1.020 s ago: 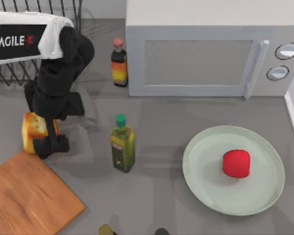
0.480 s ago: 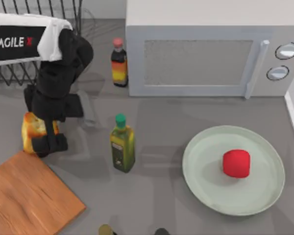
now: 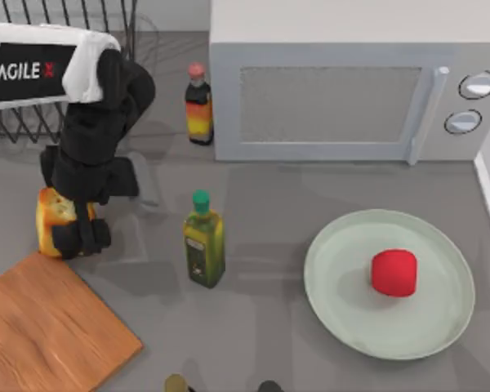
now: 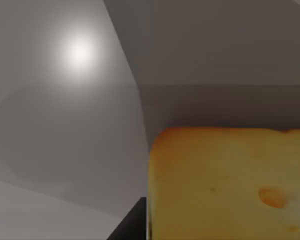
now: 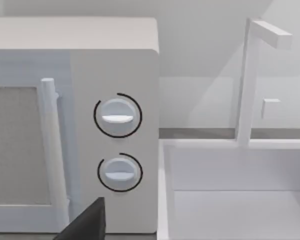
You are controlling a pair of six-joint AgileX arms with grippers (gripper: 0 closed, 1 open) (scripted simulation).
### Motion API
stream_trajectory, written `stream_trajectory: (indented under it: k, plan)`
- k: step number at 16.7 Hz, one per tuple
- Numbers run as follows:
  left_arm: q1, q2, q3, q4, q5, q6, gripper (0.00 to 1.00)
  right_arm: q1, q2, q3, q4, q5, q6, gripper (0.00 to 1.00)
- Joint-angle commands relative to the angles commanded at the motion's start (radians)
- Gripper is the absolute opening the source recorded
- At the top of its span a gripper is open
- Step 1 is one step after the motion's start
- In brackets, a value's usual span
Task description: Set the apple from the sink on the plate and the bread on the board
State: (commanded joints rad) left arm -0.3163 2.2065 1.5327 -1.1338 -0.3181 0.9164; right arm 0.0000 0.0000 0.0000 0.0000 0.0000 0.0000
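At the table's left side, moving rightward:
Left arm: black AgileX arm reaching down from the upper left, in front of a dark wire rack [image 3: 8,122].
Left gripper [image 3: 80,237]: low over the bread, its black fingers [image 3: 65,239] closed against the loaf's sides.
Bread: golden-yellow cube-like loaf chunk [image 3: 53,214] with toasted orange-brown crust, on the grey table [image 3: 269,188] just beyond the board's far corner; it also shows close up in the left wrist view [image 4: 230,185].
Board: flat rectangular orange-brown wooden cutting board [image 3: 45,327] at the lower left, nothing on it.
Sauce bottle: small dark bottle with a pink cap [image 3: 198,104], upright beside the microwave.
Oil bottle: green-capped yellow-green bottle [image 3: 203,241], upright between board and plate.
Microwave: pale grey box [image 3: 351,90] at the back, door closed, two round knobs [image 5: 117,116].
Plate: large round pale mint-green dish [image 3: 335,278] at the right.
Apple: small bright red rounded-blocky fruit [image 3: 394,272] resting on the plate, right of centre.
Sink: white basin [image 5: 230,195] beside the microwave, seen in the right wrist view.
Right gripper: one dark finger tip [image 5: 87,222] at the right wrist view's edge; cannot tell how wide it stands.
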Motion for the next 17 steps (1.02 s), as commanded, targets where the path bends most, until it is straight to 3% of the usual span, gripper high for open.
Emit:
stream_trajectory:
  k: [2, 12, 17]
  plan:
    - [0.000, 0.000, 0.000, 0.000, 0.000, 0.000, 0.00, 0.000, 0.000, 0.000, 0.000, 0.000, 0.000, 1.00]
    - [-0.003, -0.004, 0.010, -0.015, -0.003, 0.001, 0.00, 0.000, 0.000, 0.000, 0.000, 0.000, 0.000, 1.00]
    - [0.001, -0.051, 0.137, -0.199, -0.010, -0.006, 0.00, 0.000, 0.000, 0.000, 0.000, 0.000, 0.000, 1.00]
